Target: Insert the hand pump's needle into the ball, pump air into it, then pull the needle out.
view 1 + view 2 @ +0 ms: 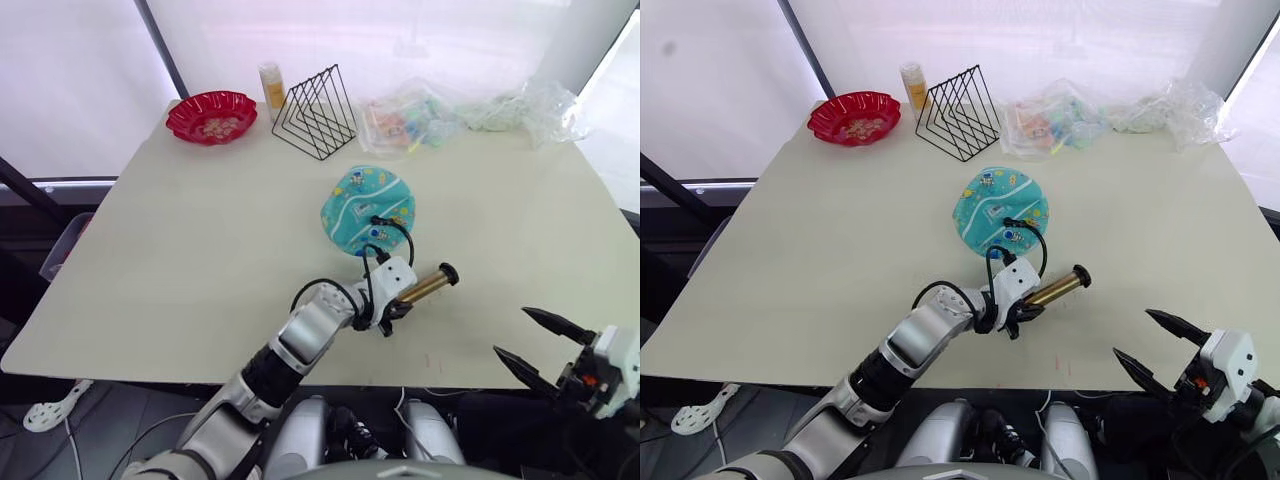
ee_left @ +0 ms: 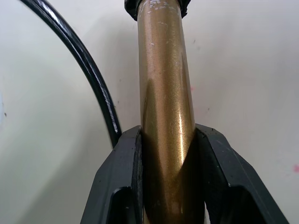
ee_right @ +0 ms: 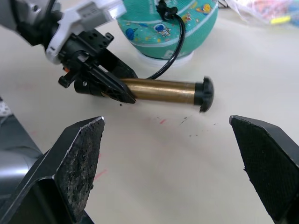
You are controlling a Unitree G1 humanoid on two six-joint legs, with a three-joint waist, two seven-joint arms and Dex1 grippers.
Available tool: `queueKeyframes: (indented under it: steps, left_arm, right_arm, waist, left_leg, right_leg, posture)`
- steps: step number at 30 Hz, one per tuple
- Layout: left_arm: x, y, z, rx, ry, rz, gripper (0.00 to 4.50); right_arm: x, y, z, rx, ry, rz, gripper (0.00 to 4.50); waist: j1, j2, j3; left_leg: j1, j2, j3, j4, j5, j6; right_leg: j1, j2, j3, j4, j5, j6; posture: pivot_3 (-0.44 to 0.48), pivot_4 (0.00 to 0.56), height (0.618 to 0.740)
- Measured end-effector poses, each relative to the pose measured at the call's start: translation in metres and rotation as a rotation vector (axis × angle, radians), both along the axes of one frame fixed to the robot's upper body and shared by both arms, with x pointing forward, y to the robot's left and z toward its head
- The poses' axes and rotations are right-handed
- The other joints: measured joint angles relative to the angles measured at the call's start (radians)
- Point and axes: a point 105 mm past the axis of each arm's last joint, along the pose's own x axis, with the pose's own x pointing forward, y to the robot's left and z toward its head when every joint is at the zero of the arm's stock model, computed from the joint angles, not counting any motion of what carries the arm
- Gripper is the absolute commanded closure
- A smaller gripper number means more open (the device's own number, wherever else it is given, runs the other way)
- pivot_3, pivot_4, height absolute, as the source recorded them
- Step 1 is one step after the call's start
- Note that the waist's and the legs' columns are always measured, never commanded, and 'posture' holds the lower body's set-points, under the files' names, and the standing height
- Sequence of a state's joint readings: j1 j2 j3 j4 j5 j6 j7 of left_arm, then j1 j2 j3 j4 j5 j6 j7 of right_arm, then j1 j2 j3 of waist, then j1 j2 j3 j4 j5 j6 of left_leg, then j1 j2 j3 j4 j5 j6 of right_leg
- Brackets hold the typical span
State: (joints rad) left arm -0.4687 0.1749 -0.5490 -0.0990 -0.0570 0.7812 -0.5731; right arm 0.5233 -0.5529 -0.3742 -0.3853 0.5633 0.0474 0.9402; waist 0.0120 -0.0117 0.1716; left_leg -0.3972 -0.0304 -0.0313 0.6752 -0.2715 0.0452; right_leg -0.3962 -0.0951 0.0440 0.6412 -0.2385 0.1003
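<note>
The teal ball (image 1: 367,208) lies mid-table on a white base. The hand pump (image 1: 425,287), a bronze cylinder with a black end cap, is held up off the table just in front of it. My left gripper (image 1: 398,300) is shut on the cylinder (image 2: 163,93), one finger (image 2: 124,186) on each side. The black hose (image 1: 400,235) loops from the pump to a fitting on the ball's top (image 3: 163,9). The needle is hidden there. My right gripper (image 1: 540,345) hangs open over the table's front right edge, its fingers (image 3: 79,163) wide apart and facing the pump (image 3: 161,90).
At the back stand a red scalloped bowl (image 1: 211,116), a yellow bottle (image 1: 271,85) and a black wire rack (image 1: 315,112). Clear plastic bags (image 1: 420,115) lie at the back right. The table's front edge (image 1: 450,383) runs beneath my right gripper.
</note>
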Motion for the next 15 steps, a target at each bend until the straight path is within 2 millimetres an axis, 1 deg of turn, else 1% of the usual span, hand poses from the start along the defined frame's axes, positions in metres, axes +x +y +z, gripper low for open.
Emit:
queueKeyframes:
  steps: [3, 5, 7, 8, 10, 12, 15]
  left_arm:
    - [-0.006, 0.002, 0.013, -0.087, -0.014, -0.052, 3.42]
    - [-0.006, 0.012, 0.02, -0.134, -0.039, -0.071, 3.42]
    - [-0.006, 0.019, 0.02, -0.146, -0.041, -0.069, 3.42]
    - [-0.006, 0.024, 0.021, -0.174, -0.036, -0.066, 3.42]
    - [-0.008, 0.026, 0.023, -0.194, -0.044, -0.086, 3.42]
    - [-0.01, 0.026, 0.024, -0.21, -0.047, -0.102, 3.42]
    - [-0.013, 0.029, 0.029, -0.255, -0.064, -0.128, 3.42]
  right_arm:
    - [0.004, 0.005, -0.005, 0.013, 0.045, -0.022, 0.0]
    - [0.012, 0.012, -0.003, 0.059, 0.057, -0.053, 0.0]
    - [0.015, 0.018, 0.001, 0.1, 0.061, -0.063, 0.0]
    - [0.02, 0.023, 0.008, 0.156, 0.06, -0.079, 0.0]
    - [0.028, 0.029, 0.019, 0.238, 0.06, -0.09, 0.0]
    - [0.031, 0.032, 0.024, 0.274, 0.062, -0.093, 0.0]
    - [0.043, 0.039, 0.033, 0.392, 0.089, -0.127, 0.0]
  waist:
    - [0.002, 0.0, 0.0]
    - [0.002, 0.001, 0.0]
    - [0.002, 0.002, -0.001]
    - [0.002, 0.002, -0.001]
    - [0.002, 0.002, -0.001]
    - [0.002, 0.002, -0.001]
    - [0.002, 0.001, -0.001]
  left_leg:
    - [0.0, 0.0, 0.0, 0.0, 0.0, 0.0]
    - [0.0, 0.0, 0.0, 0.0, 0.0, 0.0]
    - [0.0, 0.0, 0.0, 0.0, 0.0, 0.0]
    - [0.0, 0.0, 0.0, 0.0, 0.0, 0.0]
    - [0.0, 0.0, -0.001, 0.0, 0.0, 0.0]
    - [0.0, 0.0, -0.001, 0.0, 0.0, 0.0]
    - [-0.001, 0.0, -0.002, 0.0, 0.0, 0.0]
  right_leg:
    - [0.0, -0.001, -0.001, 0.0, 0.0, 0.0]
    - [0.0, -0.001, -0.001, 0.0, 0.0, -0.001]
    - [0.0, -0.001, -0.001, 0.0, 0.0, -0.001]
    - [0.0, -0.001, -0.001, 0.0, 0.0, -0.001]
    - [0.0, -0.001, -0.002, 0.0, 0.0, -0.001]
    - [0.0, -0.001, -0.002, 0.0, 0.0, -0.001]
    - [0.0, -0.001, -0.003, 0.0, 0.0, -0.001]
  posture:
    - [0.0, 0.15, 0.74]
    - [0.0, 0.15, 0.74]
    - [0.0, 0.15, 0.74]
    - [0.0, 0.15, 0.74]
    - [0.0, 0.15, 0.74]
    - [0.0, 0.15, 0.74]
    - [0.0, 0.15, 0.74]
